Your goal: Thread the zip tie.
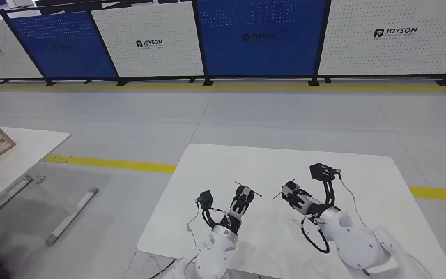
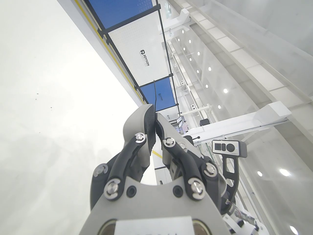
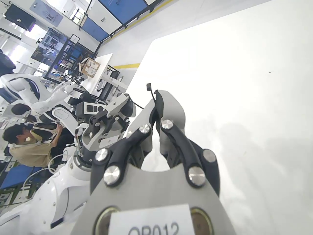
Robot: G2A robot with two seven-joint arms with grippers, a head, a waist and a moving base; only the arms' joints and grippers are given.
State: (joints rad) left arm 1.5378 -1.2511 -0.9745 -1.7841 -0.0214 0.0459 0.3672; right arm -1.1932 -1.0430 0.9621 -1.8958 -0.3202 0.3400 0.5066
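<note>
Both arms hang over the white table, their tips a short gap apart. My left gripper is shut on a thin black zip tie strip, whose pointed tail sticks out past the fingertips. My right gripper is shut on a black zip tie end with a small square head poking out beyond the pads. From above, each gripper shows a short black sliver. I cannot tell whether the two ends belong to one tie.
The table's near-left edge lies close to the left arm. A second white table stands off to the left across bare floor. Blue and white panels fence the back, beyond a yellow floor line.
</note>
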